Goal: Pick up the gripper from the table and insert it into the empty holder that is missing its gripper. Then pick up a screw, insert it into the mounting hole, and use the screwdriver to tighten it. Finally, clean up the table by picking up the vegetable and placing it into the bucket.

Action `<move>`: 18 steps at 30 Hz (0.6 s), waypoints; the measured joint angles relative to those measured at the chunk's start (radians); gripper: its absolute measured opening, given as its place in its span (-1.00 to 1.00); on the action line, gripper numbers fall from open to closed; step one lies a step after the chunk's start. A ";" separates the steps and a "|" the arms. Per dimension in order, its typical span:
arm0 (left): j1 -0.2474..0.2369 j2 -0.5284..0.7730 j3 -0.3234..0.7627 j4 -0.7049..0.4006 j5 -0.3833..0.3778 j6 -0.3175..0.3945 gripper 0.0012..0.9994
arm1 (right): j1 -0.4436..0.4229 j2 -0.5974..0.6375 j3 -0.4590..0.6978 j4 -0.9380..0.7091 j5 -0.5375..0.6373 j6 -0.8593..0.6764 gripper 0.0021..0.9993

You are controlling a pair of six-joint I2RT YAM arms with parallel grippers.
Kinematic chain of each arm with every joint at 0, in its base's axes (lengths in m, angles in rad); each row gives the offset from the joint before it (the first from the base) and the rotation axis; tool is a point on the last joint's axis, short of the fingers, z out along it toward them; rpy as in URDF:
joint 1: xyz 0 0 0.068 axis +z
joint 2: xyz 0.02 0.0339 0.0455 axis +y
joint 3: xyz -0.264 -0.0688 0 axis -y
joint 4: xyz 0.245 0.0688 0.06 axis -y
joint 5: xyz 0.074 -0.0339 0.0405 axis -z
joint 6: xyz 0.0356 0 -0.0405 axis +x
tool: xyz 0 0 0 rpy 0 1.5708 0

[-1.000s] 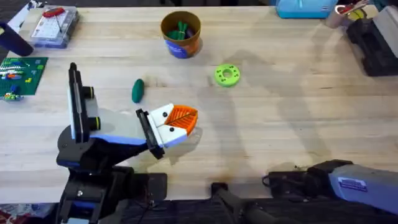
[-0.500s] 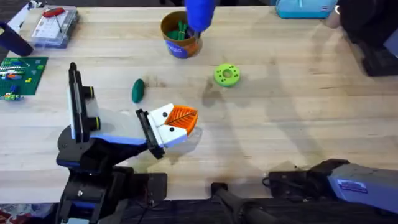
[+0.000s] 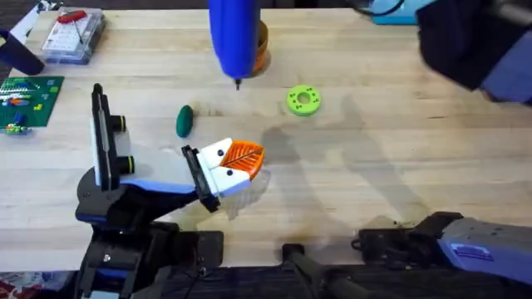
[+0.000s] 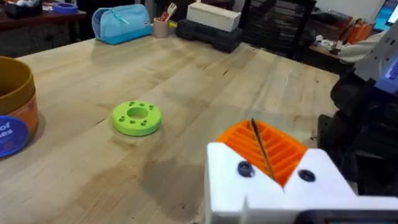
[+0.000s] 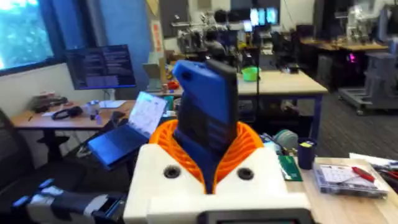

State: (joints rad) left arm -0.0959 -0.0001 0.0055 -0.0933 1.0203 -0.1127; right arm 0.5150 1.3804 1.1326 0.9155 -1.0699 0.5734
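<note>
Screwdriver (image 3: 234, 37) is up off the table, bit pointing down, in front of the bucket (image 3: 261, 48) and clamped between the orange pads of the right gripper (image 5: 208, 163). Vegetable (image 3: 184, 120) lies on the table left of the green disc (image 3: 303, 100). Left gripper (image 3: 235, 164), below the vegetable, is pressed together and empty.

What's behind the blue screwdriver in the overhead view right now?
The screwdriver covers most of the bucket; an orange sliver of its side shows at the screwdriver's right edge. The bucket's opening and contents are hidden. The vegetable lies on the table.
</note>
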 joint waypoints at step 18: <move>0.000 0.000 0.000 0.000 0.000 0.000 -0.97 | 0.077 0.000 -0.149 0.206 -0.027 0.062 -0.95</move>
State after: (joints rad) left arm -0.0959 0.0002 0.0055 -0.0933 1.0204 -0.1127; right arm 0.5921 1.3808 0.9840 1.1220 -1.0973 0.6351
